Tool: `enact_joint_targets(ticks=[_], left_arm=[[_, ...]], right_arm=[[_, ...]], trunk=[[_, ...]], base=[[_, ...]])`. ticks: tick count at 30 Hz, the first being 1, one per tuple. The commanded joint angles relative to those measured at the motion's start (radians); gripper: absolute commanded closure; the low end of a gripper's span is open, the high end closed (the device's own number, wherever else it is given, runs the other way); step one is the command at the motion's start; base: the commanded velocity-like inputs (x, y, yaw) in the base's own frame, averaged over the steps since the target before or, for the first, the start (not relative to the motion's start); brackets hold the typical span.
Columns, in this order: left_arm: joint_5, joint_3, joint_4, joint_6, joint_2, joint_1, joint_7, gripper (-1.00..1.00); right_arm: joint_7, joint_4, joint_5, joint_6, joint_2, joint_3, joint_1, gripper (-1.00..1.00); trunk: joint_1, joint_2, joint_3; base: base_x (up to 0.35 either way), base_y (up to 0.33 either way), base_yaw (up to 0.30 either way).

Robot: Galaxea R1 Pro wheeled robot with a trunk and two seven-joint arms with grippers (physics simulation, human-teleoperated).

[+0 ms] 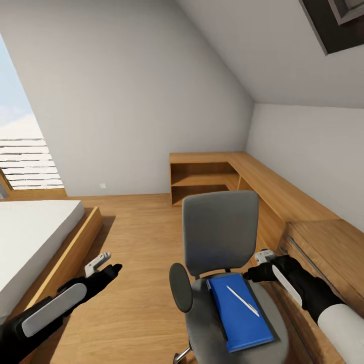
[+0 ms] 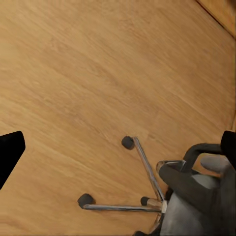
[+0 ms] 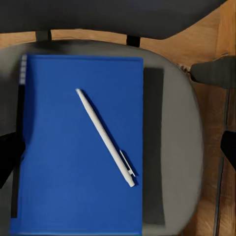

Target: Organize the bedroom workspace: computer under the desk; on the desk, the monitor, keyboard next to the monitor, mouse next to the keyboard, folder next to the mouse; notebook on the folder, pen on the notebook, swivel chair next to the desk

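Folder (image 3: 78, 147), bright blue, lies flat on the swivel chair (image 1: 220, 237) seat with a white pen (image 3: 104, 136) slanted across it and a dark notebook (image 3: 153, 147) edge peeking beneath. Right gripper (image 1: 259, 270) hovers just beside the backrest, left gripper (image 1: 103, 265) over bare floor (image 2: 98, 73); their jaws I cannot tell.
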Motion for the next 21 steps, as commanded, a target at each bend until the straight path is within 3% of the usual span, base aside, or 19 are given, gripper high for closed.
enact_joint_targets(ticks=[1,3,5,8,10,14,18,21], left_arm=[[0.002,0.002,-0.019,0.004,0.001,-0.001,0.011,-1.0],[0.003,-0.002,-0.046,0.006,-0.002,-0.001,0.037,-1.0],[-0.009,-0.031,-0.053,0.008,-0.008,-0.001,0.074,-1.0],[-0.041,-0.064,-0.057,0.007,-0.011,-0.001,0.108,-1.0],[-0.089,-0.085,-0.059,0.006,-0.012,-0.001,0.132,-1.0],[-0.11,-0.107,-0.036,0.002,-0.035,0.001,0.152,-1.0],[-0.132,-0.104,-0.041,0.003,-0.057,0.002,0.152,-1.0],[-0.123,-0.102,-0.054,0.003,-0.062,0.003,0.152,-1.0]], right_arm=[[0.005,-0.002,0.005,0.004,0.002,0.002,-0.007,-1.0],[0.004,-0.003,0.006,0.006,0.017,-0.001,-0.016,-1.0],[0.004,-0.003,0.006,0.005,0.032,-0.005,-0.022,-1.0],[0.004,-0.002,0.006,0.005,0.04,-0.007,-0.024,-1.0],[0.004,0.001,0.005,0.006,0.045,-0.007,-0.025,-1.0],[0.027,0.023,0.014,-0.007,0.059,-0.03,-0.029,-1.0],[0.026,0.046,0.008,-0.001,0.061,-0.052,-0.029,-1.0],[0.01,0.063,0.005,0.002,0.06,-0.042,-0.029,-1.0]], trunk=[[0.004,-0.008,-0.004],[0.012,-0.022,-0.011],[0.019,-0.036,-0.017],[0.031,-0.057,-0.026],[0.039,-0.071,-0.033],[0.046,-0.085,-0.039],[0.061,-0.113,-0.051],[0.073,-0.134,-0.061]], base=[[0.0,0.0,0.0],[0.0,0.0,0.0],[0.0,0.0,0.0],[0.0,0.0,0.0],[0.0,0.0,0.0],[0.0,0.0,0.0],[0.0,0.0,0.0],[0.0,0.0,0.0]])
